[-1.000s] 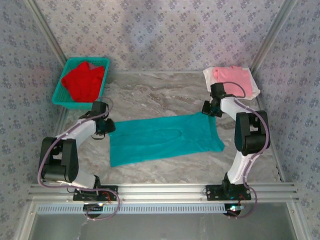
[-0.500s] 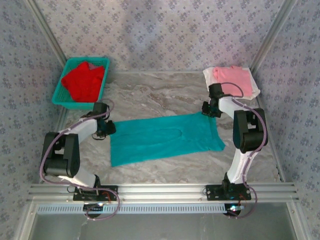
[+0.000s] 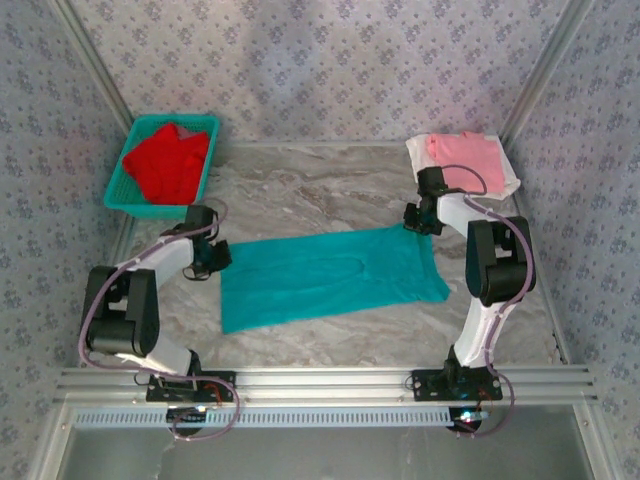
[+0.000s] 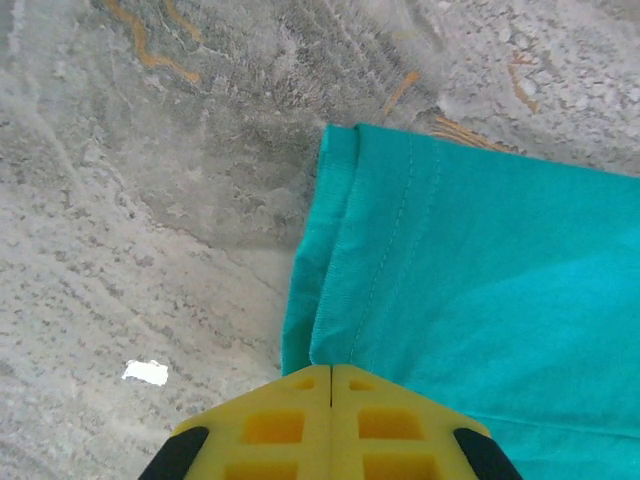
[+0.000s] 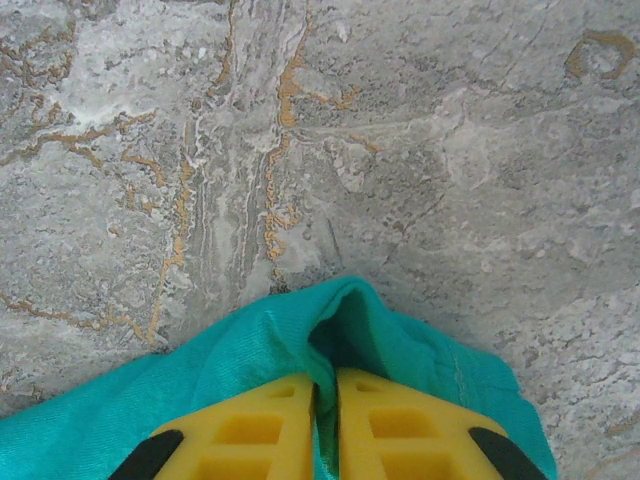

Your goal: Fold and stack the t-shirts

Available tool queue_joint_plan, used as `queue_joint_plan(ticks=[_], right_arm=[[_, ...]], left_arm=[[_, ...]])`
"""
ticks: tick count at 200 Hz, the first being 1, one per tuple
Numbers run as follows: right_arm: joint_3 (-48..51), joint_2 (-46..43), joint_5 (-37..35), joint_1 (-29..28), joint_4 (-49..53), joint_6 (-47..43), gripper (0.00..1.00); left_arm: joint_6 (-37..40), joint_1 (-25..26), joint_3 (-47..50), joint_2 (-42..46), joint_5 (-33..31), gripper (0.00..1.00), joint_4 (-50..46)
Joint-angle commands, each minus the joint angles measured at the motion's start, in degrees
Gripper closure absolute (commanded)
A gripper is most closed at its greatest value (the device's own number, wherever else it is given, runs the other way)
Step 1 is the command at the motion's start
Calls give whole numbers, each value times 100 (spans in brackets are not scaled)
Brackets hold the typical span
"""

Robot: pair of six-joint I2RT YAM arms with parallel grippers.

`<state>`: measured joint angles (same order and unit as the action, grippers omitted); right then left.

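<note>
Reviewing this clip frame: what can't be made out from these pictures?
Left wrist view: whether any teal t-shirt sits inside the shut left claw; its yellow fingers cover it.
Right wrist view: how deep the cloth goes in the right claw; fingers and the frame edge hide it.
Top view: anything beneath the red t-shirt in the basket, or how many layers lie under the pink t-shirt; covered and too small.

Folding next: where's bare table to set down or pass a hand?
Free: marble behind the teal shirt, between basket and pink shirt; the strip by the near rail. Crowded: back corners; the shirt's far corners, left hand at one, right hand holding the other.
</note>
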<state>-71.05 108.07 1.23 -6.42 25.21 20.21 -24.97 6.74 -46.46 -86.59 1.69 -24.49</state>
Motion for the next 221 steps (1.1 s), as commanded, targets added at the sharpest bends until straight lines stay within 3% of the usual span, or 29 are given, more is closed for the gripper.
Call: queue_joint_plan(ticks=[1,140,221], right_arm=[[-102,91,-116,-26,70,49,84],[-102,122,-245,123,219,114,85],[-181,173,-299,167,392,152,85]], left_arm=[[-67,1,-153,351,59,100,-248],[-342,-67,120,1218,361,100,-846],[-279,-94,439,997,265,100,-730]])
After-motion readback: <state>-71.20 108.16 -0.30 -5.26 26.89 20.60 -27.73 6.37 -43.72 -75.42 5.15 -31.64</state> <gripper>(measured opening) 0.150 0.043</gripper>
